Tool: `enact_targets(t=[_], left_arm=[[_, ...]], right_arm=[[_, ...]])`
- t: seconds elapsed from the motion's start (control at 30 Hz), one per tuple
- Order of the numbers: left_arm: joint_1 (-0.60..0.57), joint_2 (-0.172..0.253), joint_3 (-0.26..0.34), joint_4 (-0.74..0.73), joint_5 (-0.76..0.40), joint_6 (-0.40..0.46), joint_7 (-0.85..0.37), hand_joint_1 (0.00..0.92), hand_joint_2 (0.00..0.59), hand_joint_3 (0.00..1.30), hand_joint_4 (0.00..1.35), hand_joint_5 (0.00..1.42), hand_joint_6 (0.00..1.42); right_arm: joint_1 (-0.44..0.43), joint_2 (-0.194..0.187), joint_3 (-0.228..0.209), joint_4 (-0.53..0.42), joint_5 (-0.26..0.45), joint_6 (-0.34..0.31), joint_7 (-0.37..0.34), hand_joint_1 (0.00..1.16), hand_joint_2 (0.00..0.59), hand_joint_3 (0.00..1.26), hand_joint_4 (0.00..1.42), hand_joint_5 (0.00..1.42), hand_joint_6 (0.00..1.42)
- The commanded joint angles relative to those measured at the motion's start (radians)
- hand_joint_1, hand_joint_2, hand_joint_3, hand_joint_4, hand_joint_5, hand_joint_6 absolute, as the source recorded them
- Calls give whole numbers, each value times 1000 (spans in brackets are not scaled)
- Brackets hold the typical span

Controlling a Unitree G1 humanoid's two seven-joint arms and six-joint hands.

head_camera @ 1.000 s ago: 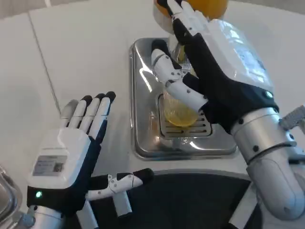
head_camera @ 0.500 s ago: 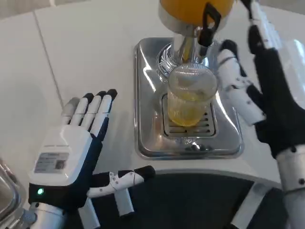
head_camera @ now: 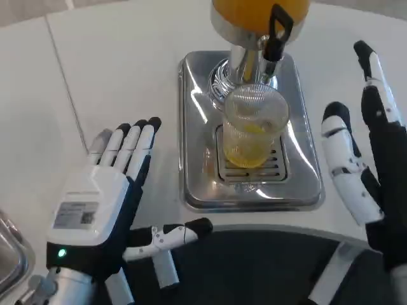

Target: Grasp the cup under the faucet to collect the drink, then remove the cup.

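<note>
You see the cup [head_camera: 253,130] with yellow drink standing on the grille of the steel drip tray [head_camera: 194,159], under the faucet [head_camera: 276,35] of the dispenser [head_camera: 254,16]. It is left of your right hand [head_camera: 369,165] and apart from it. This hand is spread wide and holds nothing. Your left hand [head_camera: 105,203] is held in the air, fingers straight, thumb out, well left of the tray, also holding nothing.

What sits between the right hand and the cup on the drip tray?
In the head view, only the drip tray's raised steel edge and a strip of white table separate the right hand from the cup.
</note>
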Motion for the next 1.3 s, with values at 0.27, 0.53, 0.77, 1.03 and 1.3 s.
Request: enact_targets(t=[0.27, 0.53, 0.77, 1.03, 1.3], left_arm=[[-97, -14, -51, 76, -22, 29, -74, 0, 11, 0, 0, 0, 4], [-163, -51, -38, 169, -83, 8, -3, 0, 5, 0, 0, 0, 9], [-209, -63, -38, 222, -121, 2, 22, 0, 1, 0, 0, 13, 33], [-238, -66, -48, 256, -157, -9, 24, 29, 0, 0, 0, 48, 62], [-258, -94, -79, 281, -162, -37, 53, 70, 0, 0, 0, 90, 101]], right_arm=[[67, -192, -95, -41, 58, -129, 138, 171, 513, 0, 0, 0, 0], [138, -285, -222, -78, 150, -221, 175, 290, 430, 0, 0, 0, 0], [251, -361, -302, -65, 179, -373, 165, 315, 416, 0, 0, 0, 0], [399, -380, -362, -45, 187, -496, 151, 396, 390, 0, 0, 0, 0], [455, -368, -405, -59, 188, -544, 164, 400, 382, 0, 0, 0, 0]])
